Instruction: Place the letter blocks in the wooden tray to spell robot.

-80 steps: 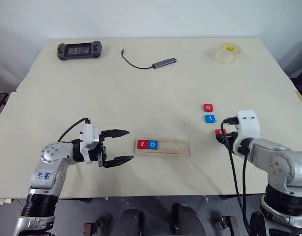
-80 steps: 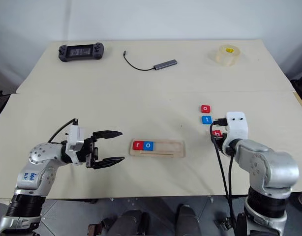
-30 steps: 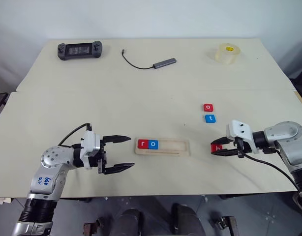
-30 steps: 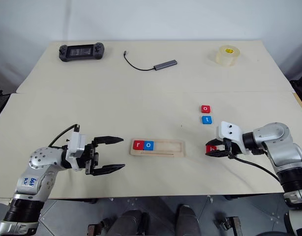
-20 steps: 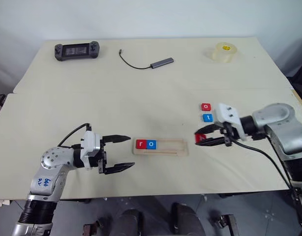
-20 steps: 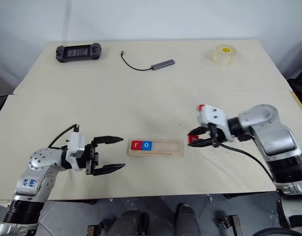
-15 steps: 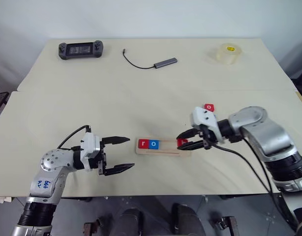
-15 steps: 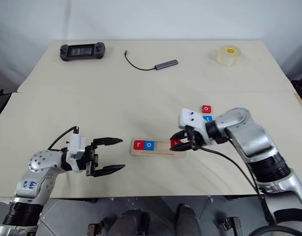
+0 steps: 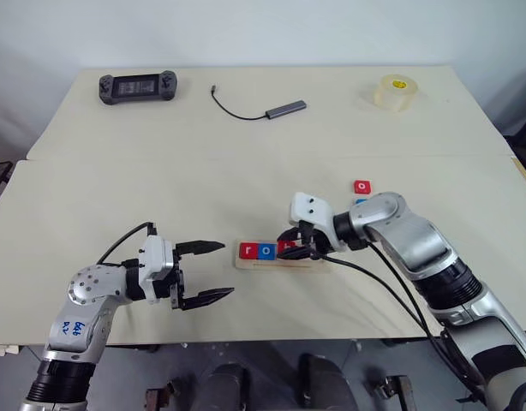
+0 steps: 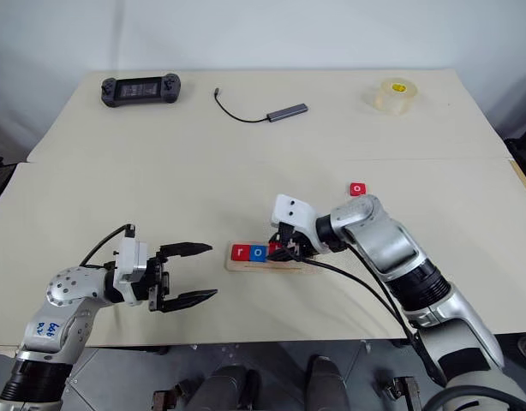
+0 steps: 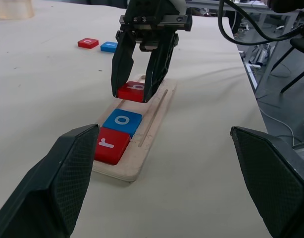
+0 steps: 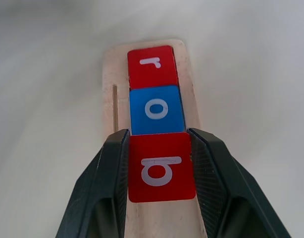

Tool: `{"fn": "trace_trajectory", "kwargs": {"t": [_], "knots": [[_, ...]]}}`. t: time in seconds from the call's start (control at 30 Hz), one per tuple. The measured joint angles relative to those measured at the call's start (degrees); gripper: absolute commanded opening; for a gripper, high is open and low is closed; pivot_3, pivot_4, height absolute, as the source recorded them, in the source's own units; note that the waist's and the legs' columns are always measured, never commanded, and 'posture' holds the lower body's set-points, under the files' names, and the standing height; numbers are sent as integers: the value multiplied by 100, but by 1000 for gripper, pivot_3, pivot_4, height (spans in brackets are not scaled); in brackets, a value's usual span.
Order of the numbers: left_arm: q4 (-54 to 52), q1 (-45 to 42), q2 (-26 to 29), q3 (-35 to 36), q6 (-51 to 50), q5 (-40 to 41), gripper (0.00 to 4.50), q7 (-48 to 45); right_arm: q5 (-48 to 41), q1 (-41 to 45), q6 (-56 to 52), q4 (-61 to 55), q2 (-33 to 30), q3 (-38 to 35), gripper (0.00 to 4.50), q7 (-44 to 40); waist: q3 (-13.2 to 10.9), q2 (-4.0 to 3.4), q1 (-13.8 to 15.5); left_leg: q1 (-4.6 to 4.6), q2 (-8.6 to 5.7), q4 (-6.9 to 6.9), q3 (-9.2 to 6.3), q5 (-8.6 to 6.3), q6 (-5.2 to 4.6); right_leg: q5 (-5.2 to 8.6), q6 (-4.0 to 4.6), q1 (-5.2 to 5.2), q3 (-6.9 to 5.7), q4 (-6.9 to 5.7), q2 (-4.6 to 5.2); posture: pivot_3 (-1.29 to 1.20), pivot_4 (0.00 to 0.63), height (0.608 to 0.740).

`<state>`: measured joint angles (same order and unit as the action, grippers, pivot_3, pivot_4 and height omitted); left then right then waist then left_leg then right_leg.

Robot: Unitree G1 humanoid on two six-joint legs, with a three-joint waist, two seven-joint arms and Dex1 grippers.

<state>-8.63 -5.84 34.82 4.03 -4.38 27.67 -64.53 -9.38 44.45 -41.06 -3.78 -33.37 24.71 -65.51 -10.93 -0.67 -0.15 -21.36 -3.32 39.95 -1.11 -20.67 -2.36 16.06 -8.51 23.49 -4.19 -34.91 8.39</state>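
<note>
The wooden tray [image 9: 318,259] lies near the table's front middle. A red r block [image 9: 248,251] and a blue o block [image 9: 265,251] sit side by side at its left end. My right gripper [image 9: 289,250] is shut on a red b block [image 12: 161,167], its fingers [image 12: 105,188] pressing the block's two sides. It holds the block over the slot, edge to edge with the blue o [image 12: 156,109]. Whether the b rests in the slot I cannot tell. A loose red o block [image 9: 362,186] and a blue t block [image 11: 109,46] lie to the tray's right. My left gripper [image 9: 226,269] stands open, left of the tray.
A black game controller [image 9: 137,86], a grey USB hub with its cable [image 9: 285,108] and a roll of clear tape [image 9: 393,92] lie along the table's far side. My right arm reaches across the table over the blue t.
My right gripper has carried the red b block leftward from the table's right side to the tray, up against the blue o. The left gripper has stayed put and open.
</note>
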Motion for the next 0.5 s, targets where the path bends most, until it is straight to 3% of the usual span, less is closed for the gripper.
{"fn": "trace_trajectory", "kwargs": {"t": [0.27, 0.47, 0.5], "knots": [[-69, 49, 9, 10, -22, 1, 4500, 68, 32, 4, 62, 141, 140, 2, 4076, 1, 0, 0, -5, 0, 0, 0, 0, 0, 0, 0, 0, 1, 0, -1, -1, 0, 150, 740], [-83, 35, 10, 27, -37, 3, 4500, 66, -183, -27, -50, -139, -331, -328, 4076, -181, 0, 0, 21, -1, -2, 0, -2, 0, -1, 0, 0, -1, -1, 3, 1, 0, 150, 740], [-77, 22, 11, 30, -36, 3, 4500, 62, -256, -136, -54, -256, -494, -509, 3902, -200, 0, 0, 29, -1, -2, -2, -3, 0, -1, 0, 0, -2, -2, 5, 1, 0, 150, 740]]}}
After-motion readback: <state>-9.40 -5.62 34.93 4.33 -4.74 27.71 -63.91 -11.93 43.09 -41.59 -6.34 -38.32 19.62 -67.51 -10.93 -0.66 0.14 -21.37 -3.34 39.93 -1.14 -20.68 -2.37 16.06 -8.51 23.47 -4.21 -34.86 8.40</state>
